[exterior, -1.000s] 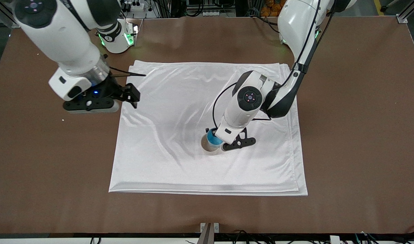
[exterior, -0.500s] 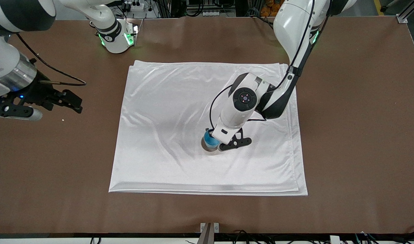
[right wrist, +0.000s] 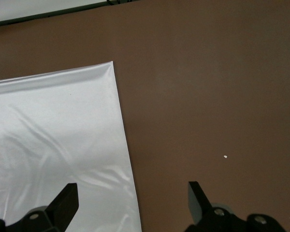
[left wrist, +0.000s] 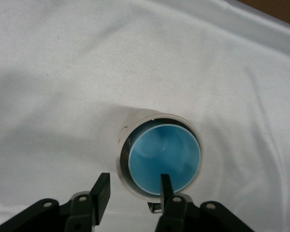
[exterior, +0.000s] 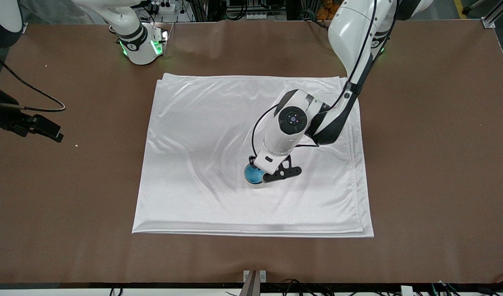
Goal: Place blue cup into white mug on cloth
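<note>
The blue cup (left wrist: 164,157) sits upright inside the white mug (left wrist: 122,162) on the cloth (exterior: 193,172). In the front view only the cup's blue inside (exterior: 253,175) shows, beside the left hand. My left gripper (left wrist: 134,187) is low over the mug's rim and open. One finger is above the cup's inside and the other is outside the mug wall, apart from it. My right gripper (right wrist: 133,200) is open and empty over bare table by the cloth's edge (right wrist: 118,121), at the right arm's end (exterior: 37,127).
The brown table (exterior: 432,164) surrounds the cloth. A small white crumb (exterior: 76,145) lies on the table near the right gripper. The arm bases stand along the table's edge farthest from the front camera.
The left gripper has lowered the blue cup into the mug, where it now sits level. The right arm has swung away from the cloth toward its own end of the table.
</note>
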You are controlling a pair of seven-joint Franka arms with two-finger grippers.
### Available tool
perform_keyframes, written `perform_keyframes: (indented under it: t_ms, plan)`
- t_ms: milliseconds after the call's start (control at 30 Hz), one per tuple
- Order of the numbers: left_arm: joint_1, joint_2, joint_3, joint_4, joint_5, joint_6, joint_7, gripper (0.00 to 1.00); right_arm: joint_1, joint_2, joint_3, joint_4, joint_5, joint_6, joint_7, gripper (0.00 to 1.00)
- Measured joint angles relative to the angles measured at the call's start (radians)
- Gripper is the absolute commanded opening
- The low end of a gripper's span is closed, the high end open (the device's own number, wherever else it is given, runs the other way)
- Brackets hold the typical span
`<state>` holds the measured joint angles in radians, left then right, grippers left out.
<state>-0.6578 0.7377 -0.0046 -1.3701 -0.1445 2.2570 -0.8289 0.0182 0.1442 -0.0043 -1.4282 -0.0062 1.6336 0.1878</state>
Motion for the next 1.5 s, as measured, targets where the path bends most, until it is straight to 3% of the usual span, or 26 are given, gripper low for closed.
perform_keyframes:
  t_ms: [267,600,800,1133,1500]
  plan:
    - [-0.001,-0.002,0.027,0.004,0.001,0.01,0.003,1.0,-0.009,0.001,0.0,-0.009,0.0,0.018,-0.035,1.0]
    - [0.011,-0.02,0.196,0.012,0.003,0.012,0.097,1.0,-0.013,0.002,0.0,-0.028,0.0,0.034,-0.103,1.0]
    - [0.069,-0.032,0.247,0.012,0.005,0.01,0.255,1.0,-0.009,0.0,0.0,-0.043,0.0,0.042,-0.139,1.0]
    - [0.232,-0.034,0.255,0.011,0.005,-0.006,0.523,1.0,0.017,-0.057,-0.021,-0.143,0.0,0.125,-0.15,1.0]
    - [0.381,-0.036,0.235,0.004,0.005,-0.019,0.791,1.0,0.017,-0.072,-0.027,-0.158,0.0,0.124,-0.155,1.0]
